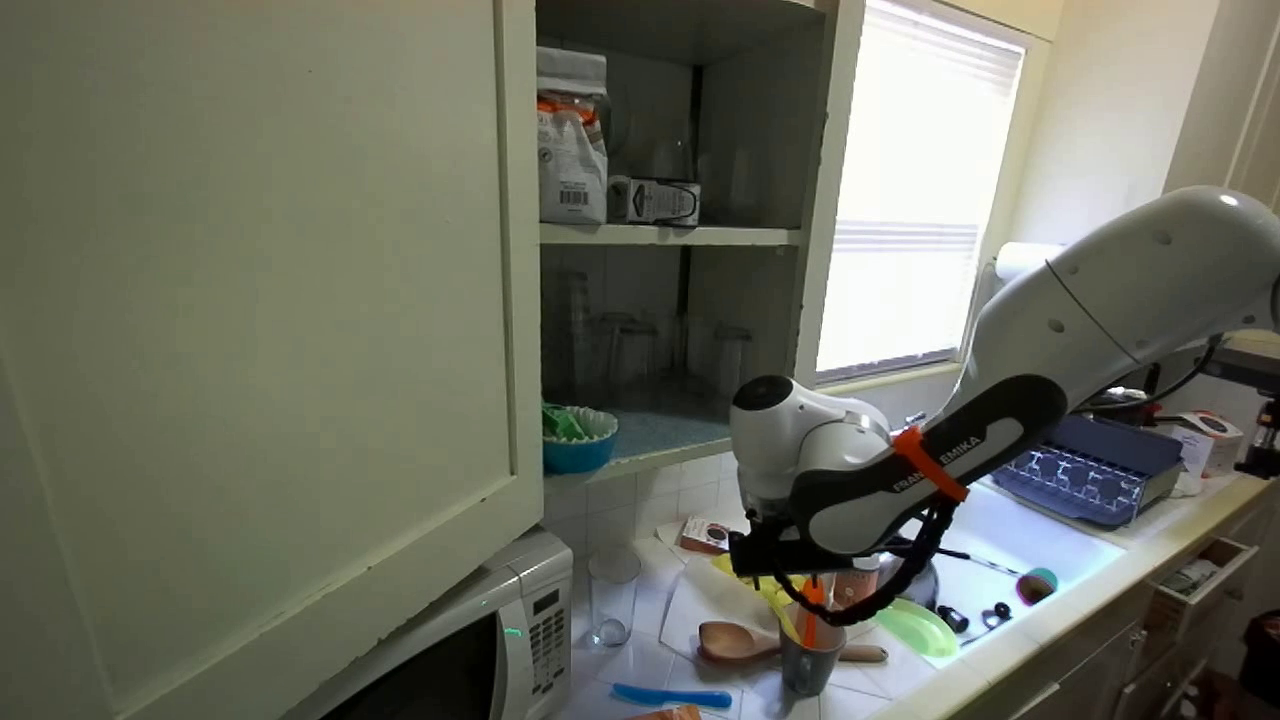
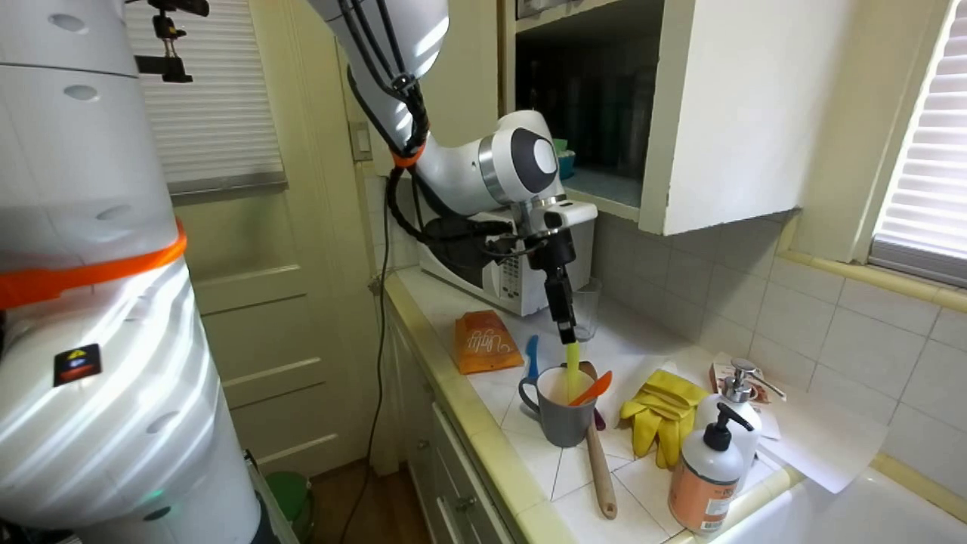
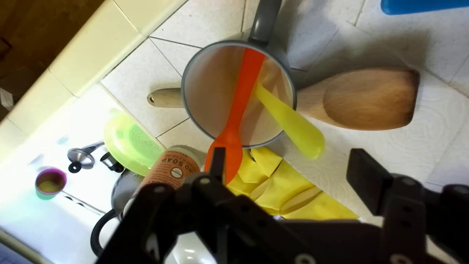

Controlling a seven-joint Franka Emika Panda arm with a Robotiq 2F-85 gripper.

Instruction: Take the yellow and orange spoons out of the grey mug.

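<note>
The Robotiq gripper [image 3: 287, 165] points down above a tiled kitchen counter [image 2: 538, 458], its two black fingers spread wide apart in the wrist view. Below it the grey mug [image 2: 565, 425] stands upright, both the orange spoon [image 3: 234, 126] and the yellow spoon [image 2: 573, 372] inside. The orange one slants across the mug's mouth, its broad end jutting past the rim and partly covered by a fingertip in the wrist view; the yellow one leans out over another stretch of the rim. In an exterior view, the yellow spoon's upper end appears right below the fingertips; whether they touch cannot be told. A tan wooden spoon [image 3: 370, 99] lies on the counter beside the mug, which hides its middle in the wrist view. Near them are yellow gloves [image 2: 665, 412], a blue utensil [image 1: 672, 697] and a soap bottle [image 2: 706, 483] with a pump top and an orange label. Farther along the counter, an orange packet [image 2: 486, 344] lies near a white microwave [image 1: 548, 650], and a clear glass [image 1: 613, 600] stands just beside the microwave, with an open cabinet [image 1: 690, 237] above.
</note>
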